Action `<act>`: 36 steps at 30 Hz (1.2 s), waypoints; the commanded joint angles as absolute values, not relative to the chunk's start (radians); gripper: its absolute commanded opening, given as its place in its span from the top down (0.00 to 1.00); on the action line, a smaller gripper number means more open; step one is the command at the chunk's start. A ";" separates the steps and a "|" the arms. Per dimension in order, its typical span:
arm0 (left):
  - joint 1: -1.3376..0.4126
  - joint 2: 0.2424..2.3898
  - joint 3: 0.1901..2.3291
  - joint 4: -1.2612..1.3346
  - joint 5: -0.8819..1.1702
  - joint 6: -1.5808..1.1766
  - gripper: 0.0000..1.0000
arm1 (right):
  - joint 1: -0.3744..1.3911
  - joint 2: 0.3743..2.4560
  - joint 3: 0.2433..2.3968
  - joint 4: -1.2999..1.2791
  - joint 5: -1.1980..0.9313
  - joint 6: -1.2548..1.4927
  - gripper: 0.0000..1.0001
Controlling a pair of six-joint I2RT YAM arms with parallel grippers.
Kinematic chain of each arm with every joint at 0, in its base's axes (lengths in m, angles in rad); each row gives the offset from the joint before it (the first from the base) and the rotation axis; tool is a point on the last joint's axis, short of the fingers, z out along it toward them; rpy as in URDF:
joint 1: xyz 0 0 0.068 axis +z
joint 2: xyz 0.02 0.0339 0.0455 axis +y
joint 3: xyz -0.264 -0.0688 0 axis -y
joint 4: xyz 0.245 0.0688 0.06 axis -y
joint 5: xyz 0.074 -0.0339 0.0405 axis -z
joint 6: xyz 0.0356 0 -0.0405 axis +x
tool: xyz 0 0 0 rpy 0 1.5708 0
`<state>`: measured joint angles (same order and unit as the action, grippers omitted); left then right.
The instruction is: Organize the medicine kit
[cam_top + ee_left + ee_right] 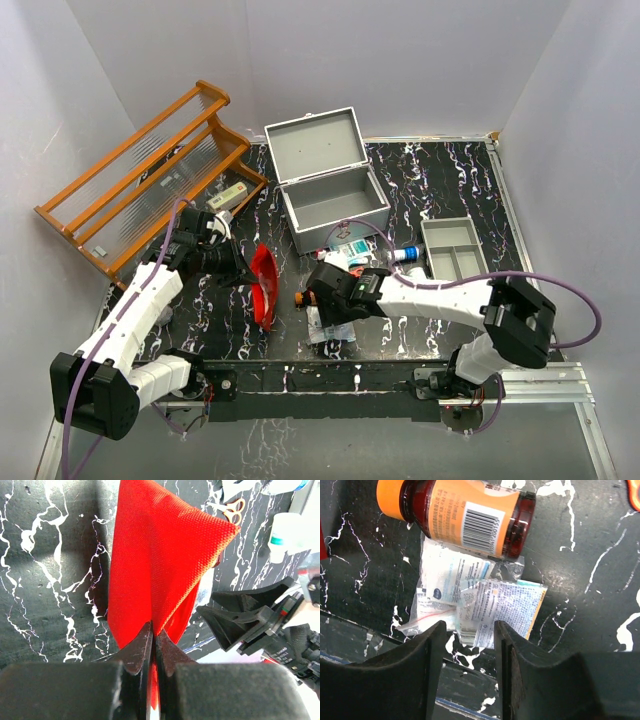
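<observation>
kit (335, 200) open, lid raised far, long axis left-right, front facing near | left gripper (153, 636) pinched tight on red pouch (160, 555) | right gripper (468, 630) parted, empty, over sachets (500, 605)

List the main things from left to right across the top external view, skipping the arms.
Wooden rack → red pouch → medicine kit → grey divided tray

Bright, even light is falling from overhead, casting only soft shadows. The glossy marbled counter (440, 190) is catching faint glare. The left end effector (152, 637) and right end effector (469, 630) are blurring at the near edge; the red pouch (160, 555) is showing crisp weave.
</observation>
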<state>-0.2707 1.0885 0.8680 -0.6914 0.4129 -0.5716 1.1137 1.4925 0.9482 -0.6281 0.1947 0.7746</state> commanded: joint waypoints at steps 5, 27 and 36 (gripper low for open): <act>-0.273 1.063 0.850 -0.691 0.444 -0.540 1.00 | 1.138 1.598 0.995 -0.620 0.202 0.807 0.61; -0.274 1.028 0.834 -0.645 0.516 -0.490 1.00 | 1.138 1.379 0.928 -0.551 0.295 0.845 1.00; -0.274 0.999 0.825 -0.633 0.532 -0.457 1.00 | 1.138 1.190 0.873 -0.379 0.272 0.877 1.00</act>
